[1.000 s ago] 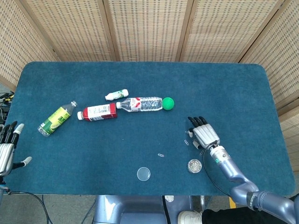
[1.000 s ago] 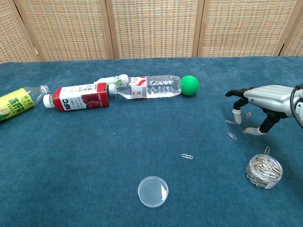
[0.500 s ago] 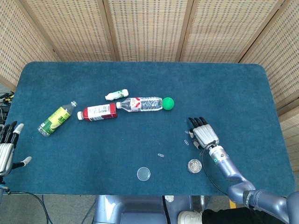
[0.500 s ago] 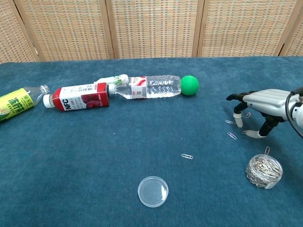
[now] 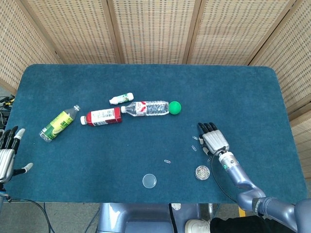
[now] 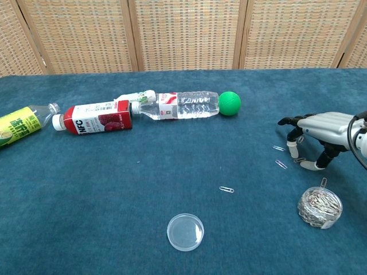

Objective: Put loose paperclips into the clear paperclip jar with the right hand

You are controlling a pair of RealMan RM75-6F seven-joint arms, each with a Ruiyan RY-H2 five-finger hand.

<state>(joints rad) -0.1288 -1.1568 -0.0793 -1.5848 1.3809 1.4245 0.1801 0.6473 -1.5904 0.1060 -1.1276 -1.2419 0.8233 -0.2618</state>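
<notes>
A: Which step was it?
B: The right robot hand (image 6: 319, 129) hovered low over loose clips (image 6: 281, 164) on the desk (image 6: 114, 189), fingers apart, holding nothing.
A: And next?
B: Probably pinch one clip, carry it to the jar (image 6: 319, 207) just beside.

Bright, even light; shadows soft; both views sharp, perhaps slightly soft at edges.
</notes>
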